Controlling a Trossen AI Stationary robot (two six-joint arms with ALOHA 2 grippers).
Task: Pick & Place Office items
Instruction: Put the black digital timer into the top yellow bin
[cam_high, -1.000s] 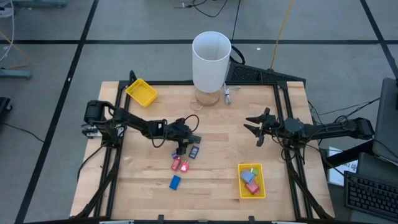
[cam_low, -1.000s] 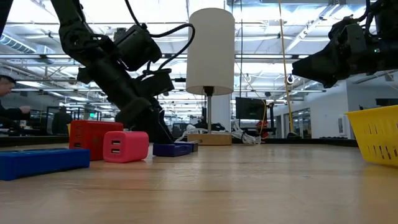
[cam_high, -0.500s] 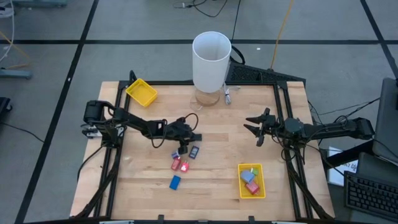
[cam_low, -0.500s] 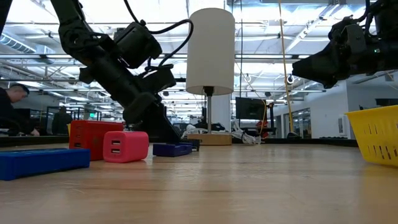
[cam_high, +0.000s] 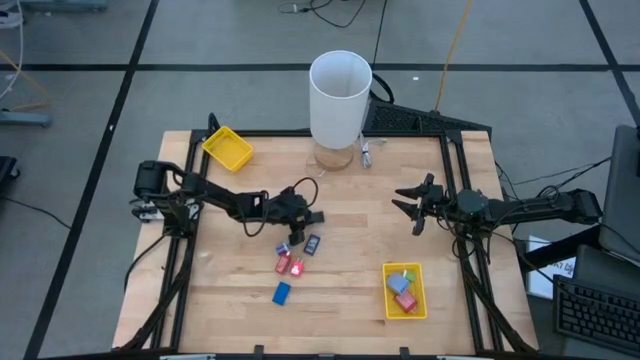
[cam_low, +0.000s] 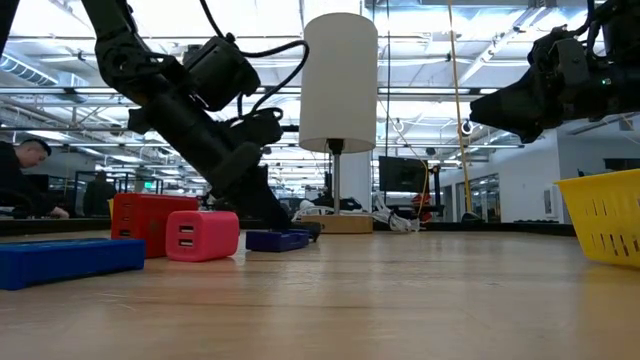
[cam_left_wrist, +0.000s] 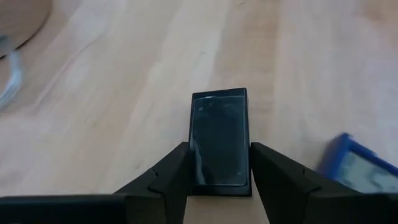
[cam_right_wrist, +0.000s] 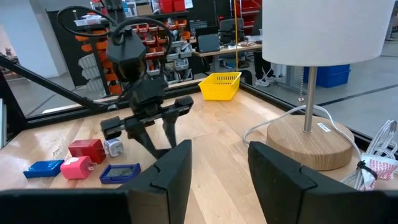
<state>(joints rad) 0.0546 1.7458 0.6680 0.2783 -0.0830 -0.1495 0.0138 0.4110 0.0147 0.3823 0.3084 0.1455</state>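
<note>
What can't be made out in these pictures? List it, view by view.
- Left wrist view: the near end of the black piece is hidden between the fingers of the left gripper, and it is unclear whether it is off the table.
- Left wrist view: a blue piece is cut off by the picture's edge.
- Low view: the contents of the yellow tray sit behind its wall. In the high view they are too small to name.

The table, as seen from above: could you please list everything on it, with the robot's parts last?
Lamp: one, white shade, wooden base, back middle.
Trays: two, yellow, one back left, one front right.
Tray pieces: about four, grey, red, blue, green, in the front-right tray.
Loose pieces: five, red, pink, blue, navy, grey, left of centre.
Black piece: one, in the left pincer.
Left pincer: one, dark, shut on the black piece.
Right pincer: one, dark, open, right side.
</note>
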